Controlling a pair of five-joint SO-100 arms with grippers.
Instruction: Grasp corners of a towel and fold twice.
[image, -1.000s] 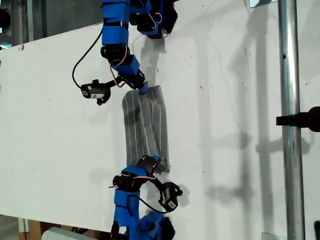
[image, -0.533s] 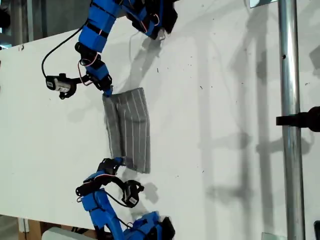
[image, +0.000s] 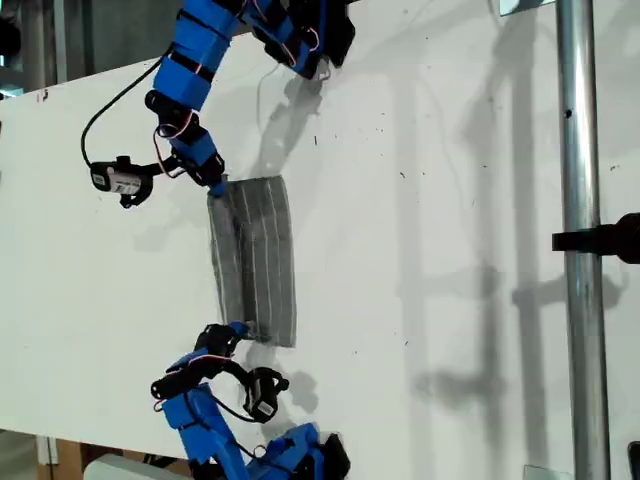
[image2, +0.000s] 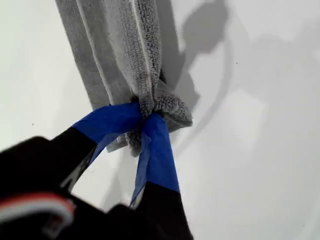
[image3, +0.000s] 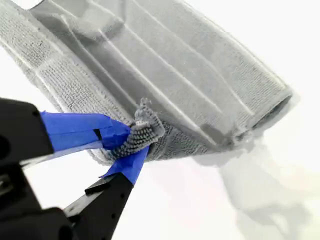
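The towel is held with one edge lifted above the white desk as a long, narrow grey strip, already doubled lengthwise, running between the two arms towards the exterior view's left. Each end is held by one corner: my first gripper has its blue-taped fingers clenched on a bunched corner, and my second gripper has its fingers clenched on a small tuft of the other corner. The wrist views do not settle which arm in the exterior view is which. Expect the main hazard at the second gripper: the bite looks shallow, so a pull along the strip would probably draw the tuft out. You cannot confirm that either pinch holds both layers; if only the upper layer is caught, a further lift is likely to open the fold. The free long edge, which shows as a loose roll in the second wrist view, may drag on the desk and crease. Move both arms at an equal rate, since unequal travel would likely skew the edges. No brand or legible writing appears on the towel, the finger tape, the arms or the desk.
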